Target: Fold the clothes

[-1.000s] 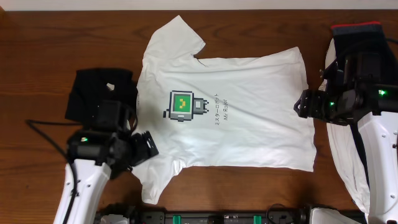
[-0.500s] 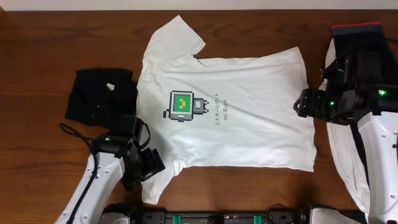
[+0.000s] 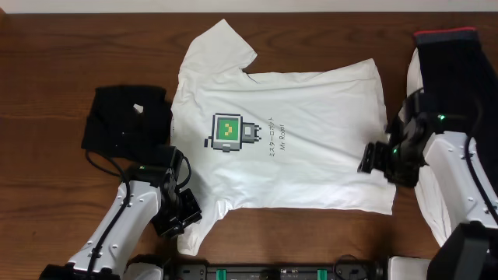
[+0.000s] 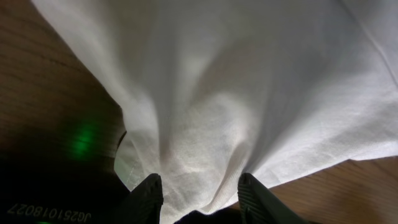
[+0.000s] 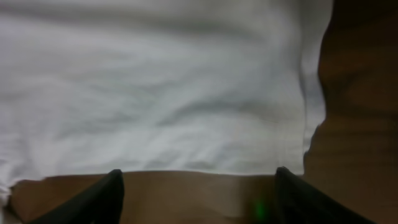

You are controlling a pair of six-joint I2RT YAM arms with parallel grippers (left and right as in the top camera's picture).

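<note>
A white short-sleeved T-shirt [image 3: 311,155] lies spread flat on the wooden table, front up, with a green-and-black square logo [image 3: 228,132] and dark lettering. My left gripper [image 3: 183,214] sits at the shirt's near left sleeve. In the left wrist view its jaws [image 4: 200,199] stand half narrowed astride bunched white sleeve cloth [image 4: 205,143], a gap still between them. My right gripper [image 3: 372,159] is at the shirt's right hem. In the right wrist view it [image 5: 202,199] is wide open over bare wood, with the hem edge [image 5: 186,168] just ahead.
A black garment [image 3: 124,120] lies crumpled left of the shirt, behind my left arm. Another black garment with a red band [image 3: 447,47] lies at the far right, and white cloth [image 3: 429,194] lies under my right arm. Black hardware [image 3: 272,271] lines the table's front edge.
My left arm has swung from beside the black garment toward the front, onto the near sleeve, and its jaws have narrowed. My right arm has shifted forward along the right hem.
</note>
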